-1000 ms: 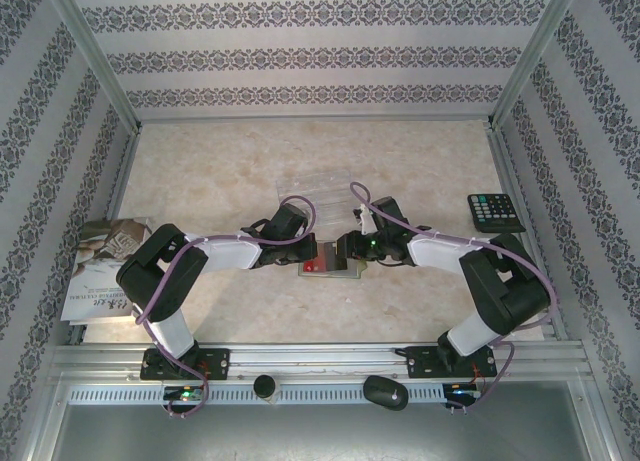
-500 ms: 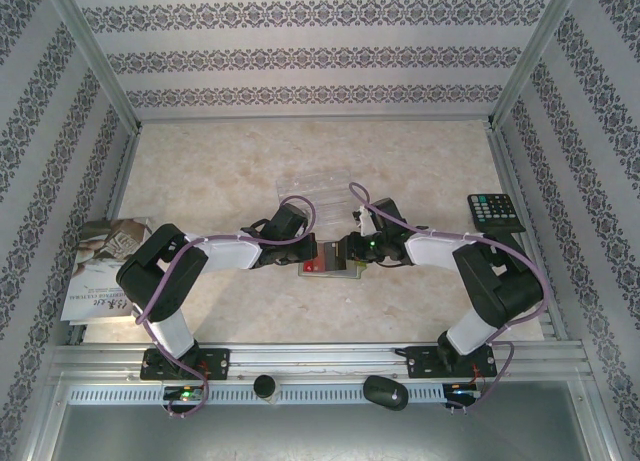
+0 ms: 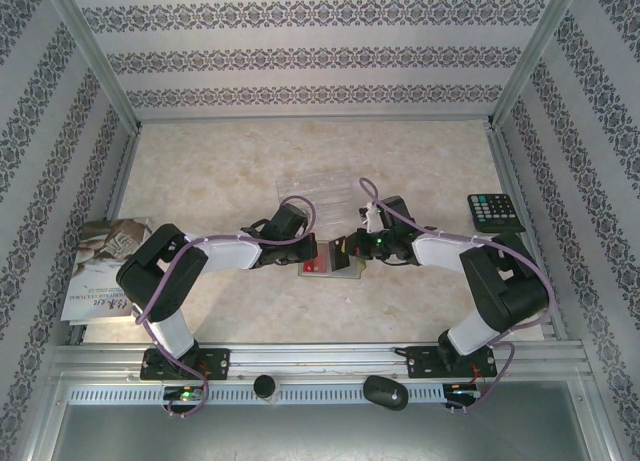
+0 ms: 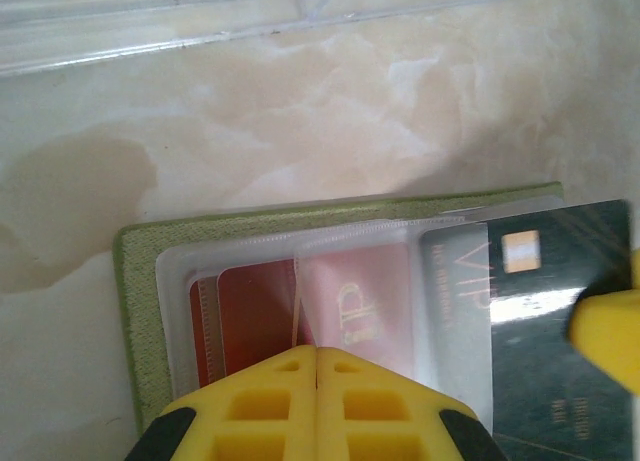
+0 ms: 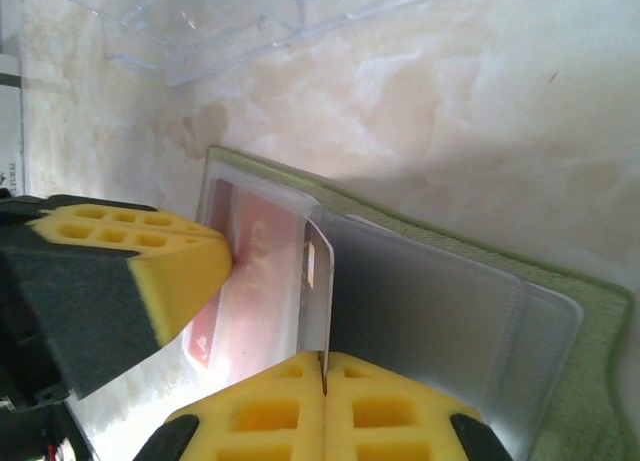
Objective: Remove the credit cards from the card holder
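Olive card holder [image 4: 300, 213] is lying open mid-worktop [image 3: 230, 171] — left pincer [image 4: 316, 356] clenched, tips pressing its clear sleeve; right pincer [image 5: 323, 359] is gripping the black credit card [image 4: 560, 321] — sticking out rightward.

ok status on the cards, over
Left fingers shut, pressing on the card holder. Right fingers shut on the black card, partly out of its sleeve. Red card in its sleeve. Nothing in the way.

Hidden and cropped parts, left wrist view.
The red card's [image 4: 255, 311] lower part lies behind the left gripper [image 4: 317, 356]; the black card [image 4: 540, 321] is cropped at the bottom edge.
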`<state>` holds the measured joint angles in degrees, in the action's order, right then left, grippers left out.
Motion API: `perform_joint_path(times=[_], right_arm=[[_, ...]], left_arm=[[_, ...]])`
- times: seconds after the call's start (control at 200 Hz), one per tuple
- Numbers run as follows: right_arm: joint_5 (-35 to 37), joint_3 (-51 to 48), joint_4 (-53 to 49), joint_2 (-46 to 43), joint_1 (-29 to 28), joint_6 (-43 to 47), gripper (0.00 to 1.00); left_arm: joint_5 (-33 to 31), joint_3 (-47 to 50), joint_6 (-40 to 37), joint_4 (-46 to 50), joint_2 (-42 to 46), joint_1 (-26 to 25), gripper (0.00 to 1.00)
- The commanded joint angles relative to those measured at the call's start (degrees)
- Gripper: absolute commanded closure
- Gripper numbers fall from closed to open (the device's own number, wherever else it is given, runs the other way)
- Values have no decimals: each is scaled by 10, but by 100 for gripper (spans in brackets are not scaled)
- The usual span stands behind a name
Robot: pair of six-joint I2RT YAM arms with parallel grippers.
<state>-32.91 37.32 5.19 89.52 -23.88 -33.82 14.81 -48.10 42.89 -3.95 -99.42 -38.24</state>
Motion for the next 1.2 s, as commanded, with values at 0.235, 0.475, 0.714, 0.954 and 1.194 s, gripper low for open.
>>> perform_joint_path(times=[0.235, 0.475, 0.714, 0.954, 1.194], right_arm=[[62, 16, -115, -119, 11, 123, 100], [40, 84, -159, -143, 9, 174, 100], [25, 170, -235, -131, 7, 237, 100], [53, 339, -361, -65, 5, 389, 100], [105, 506, -455, 42, -6, 547, 100]], left_arm=[[18, 9, -17, 44, 24, 11, 97], [31, -1, -40, 52, 91, 14, 61], [69, 54, -55, -5, 211, 37, 47], [48, 75, -50, 48, 295, 63, 42], [1, 78, -27, 130, 342, 102, 36]])
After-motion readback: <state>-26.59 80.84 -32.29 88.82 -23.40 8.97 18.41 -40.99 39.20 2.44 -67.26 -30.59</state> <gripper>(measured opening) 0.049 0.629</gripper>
